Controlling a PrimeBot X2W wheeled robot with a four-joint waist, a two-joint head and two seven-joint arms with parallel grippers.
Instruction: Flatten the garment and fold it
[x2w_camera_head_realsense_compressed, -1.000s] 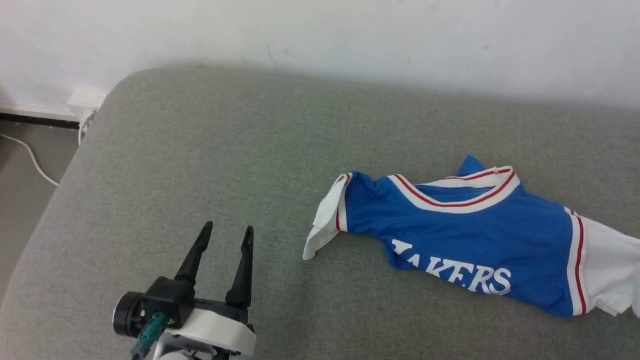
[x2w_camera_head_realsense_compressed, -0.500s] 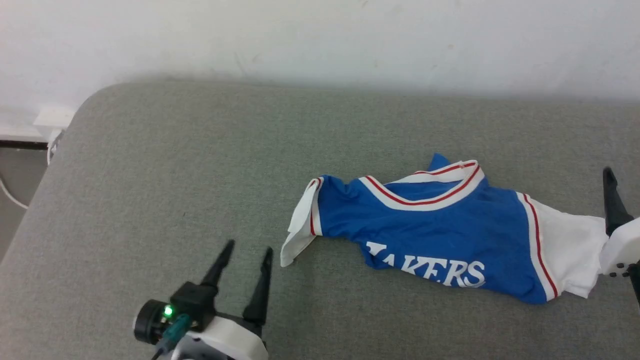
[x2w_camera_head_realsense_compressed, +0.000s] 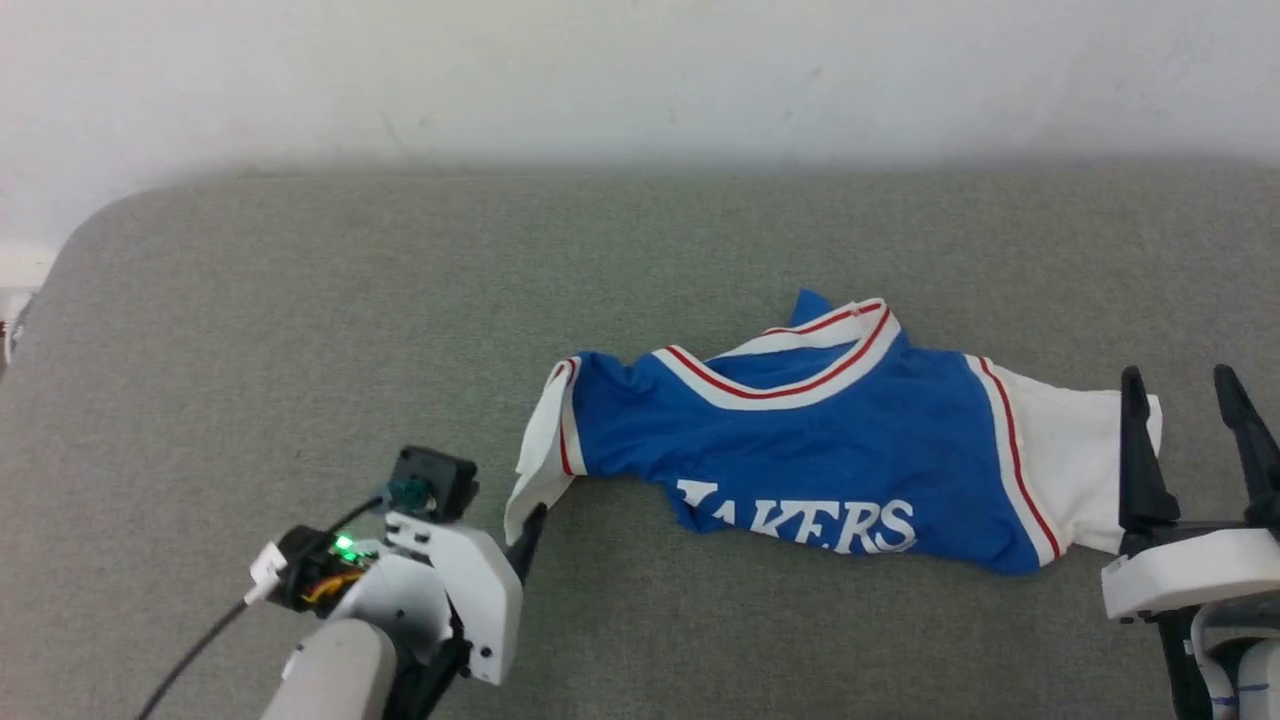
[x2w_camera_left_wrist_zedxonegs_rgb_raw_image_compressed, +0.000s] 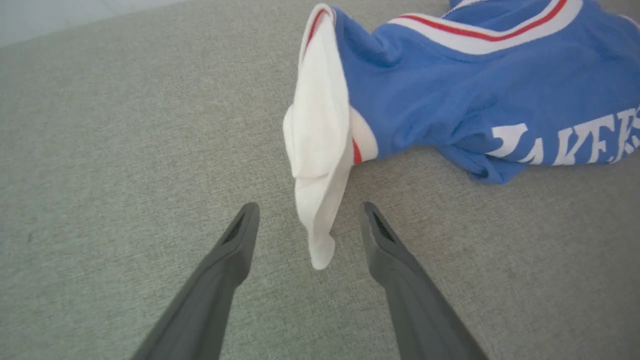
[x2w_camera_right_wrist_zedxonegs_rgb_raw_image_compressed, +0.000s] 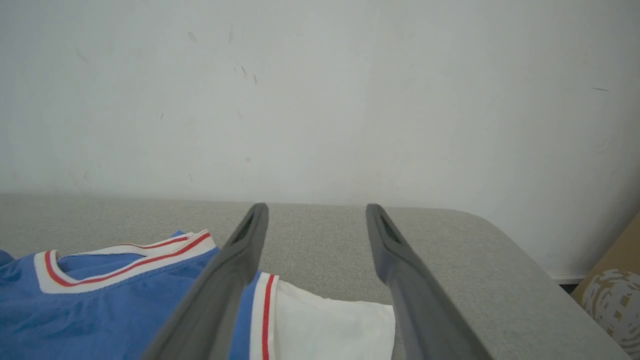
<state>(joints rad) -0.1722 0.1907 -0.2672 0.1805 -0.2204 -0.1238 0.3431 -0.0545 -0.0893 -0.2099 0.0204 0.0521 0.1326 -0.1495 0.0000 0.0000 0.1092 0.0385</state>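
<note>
A blue jersey (x2w_camera_head_realsense_compressed: 820, 450) lies bunched on the grey surface (x2w_camera_head_realsense_compressed: 300, 300). The left claw (x2w_camera_left_wrist_zedxonegs_rgb_raw_image_compressed: 309, 207), fingers apart, straddles its left sleeve tip; the right claw (x2w_camera_head_realsense_compressed: 1176, 374), also apart, is at the right sleeve's end. Pinch deep, then pull outward evenly.

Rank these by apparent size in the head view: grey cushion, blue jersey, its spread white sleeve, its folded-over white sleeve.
Largest to smallest:
1. grey cushion
2. blue jersey
3. spread white sleeve
4. folded-over white sleeve, showing as a narrow strip
All lie at a similar distance from the camera, so nearness hardly skews this.
</note>
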